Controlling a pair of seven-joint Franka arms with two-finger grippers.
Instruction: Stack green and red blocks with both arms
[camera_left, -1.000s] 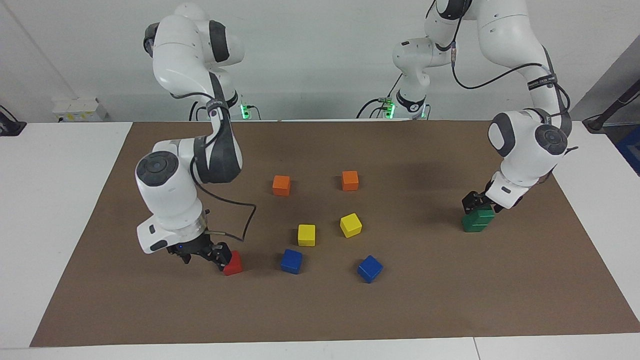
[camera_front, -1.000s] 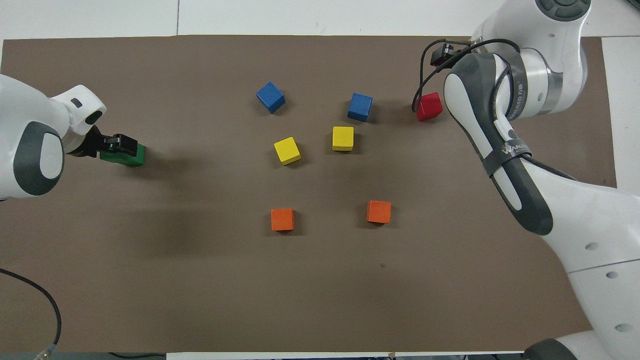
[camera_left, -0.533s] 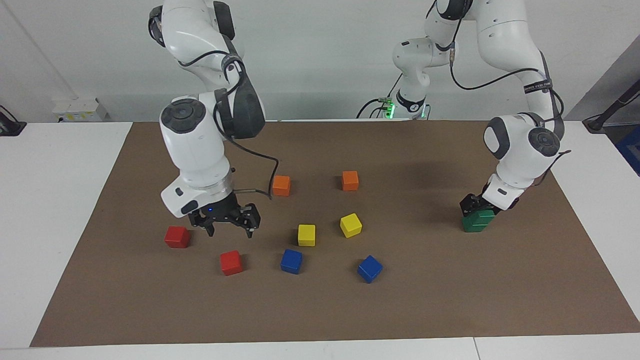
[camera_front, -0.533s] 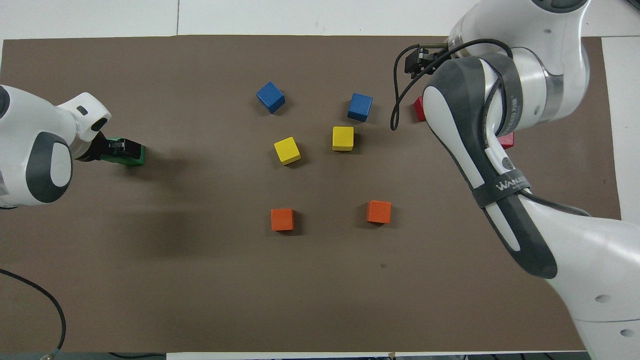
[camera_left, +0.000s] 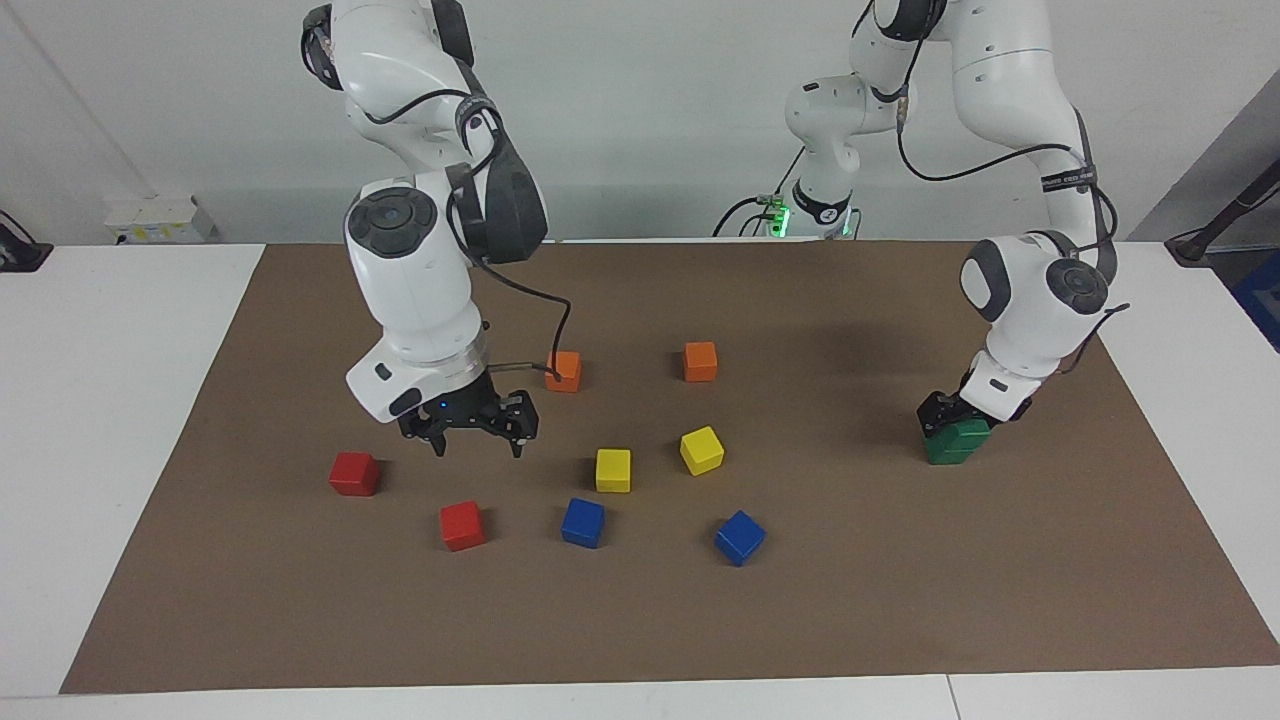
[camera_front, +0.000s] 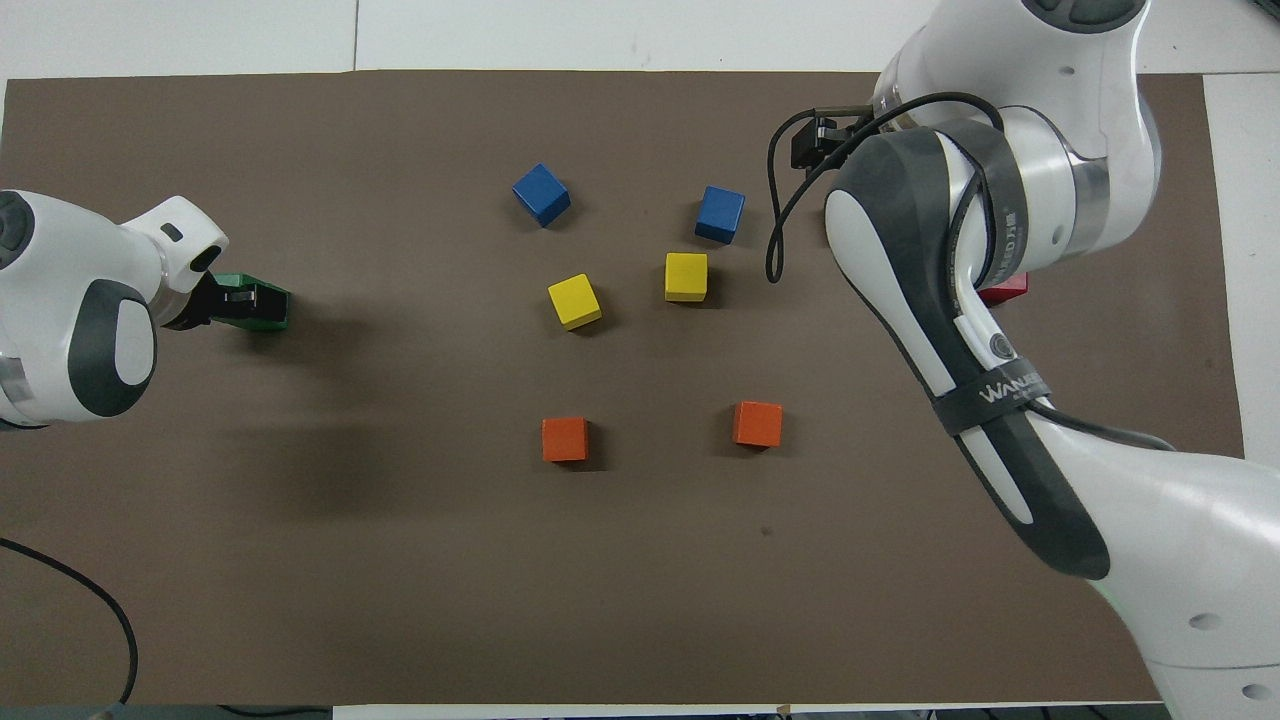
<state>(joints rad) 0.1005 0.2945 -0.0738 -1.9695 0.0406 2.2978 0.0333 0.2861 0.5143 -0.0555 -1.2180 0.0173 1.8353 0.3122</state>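
Two red blocks lie apart on the mat at the right arm's end: one (camera_left: 354, 473) nearer the mat's edge, the other (camera_left: 462, 525) farther from the robots. In the overhead view only a sliver of one red block (camera_front: 1005, 289) shows past the right arm. My right gripper (camera_left: 478, 437) is open and empty, raised over the mat between the red blocks and an orange cube; it also shows in the overhead view (camera_front: 812, 150). At the left arm's end, my left gripper (camera_left: 948, 412) is down on an upper green block (camera_left: 962, 432) resting on a lower green block (camera_left: 945, 452). The green blocks (camera_front: 262, 308) show overhead.
Two orange cubes (camera_left: 563, 370) (camera_left: 700, 361), two yellow cubes (camera_left: 613, 470) (camera_left: 702, 450) and two blue cubes (camera_left: 583, 522) (camera_left: 740, 537) lie in the middle of the brown mat (camera_left: 900, 620). White table surrounds the mat.
My right gripper left the red block it was at, rose open and moved toward the robots and the mat's middle, uncovering the second red block. My left arm shifted slightly; the green blocks stayed put.
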